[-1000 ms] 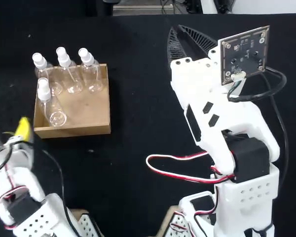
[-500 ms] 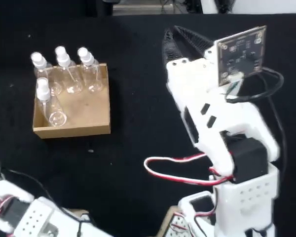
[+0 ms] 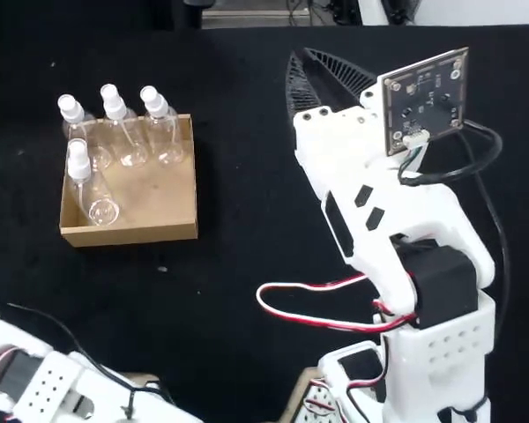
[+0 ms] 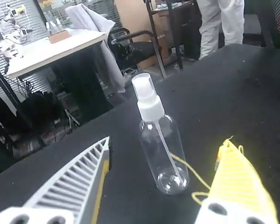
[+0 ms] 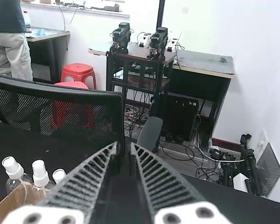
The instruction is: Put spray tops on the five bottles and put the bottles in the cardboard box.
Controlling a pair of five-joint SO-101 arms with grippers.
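Yellow-tipped left gripper [image 4: 167, 141]: spread wide, empty, apparently lined up for a grasp.
Fifth bottle [image 4: 159, 149]: upright on the black counter [image 4: 252, 93], spray top [image 4: 147, 100] on, between those jaws, touching neither.
Cardboard box [image 3: 132, 233]: near the counter's left edge; four topped bottles [image 3: 128, 145] hug its far and left walls, leaving room.
Right gripper [image 3: 300, 55]: barely parted, empty, mid-counter, seemingly parked clear.
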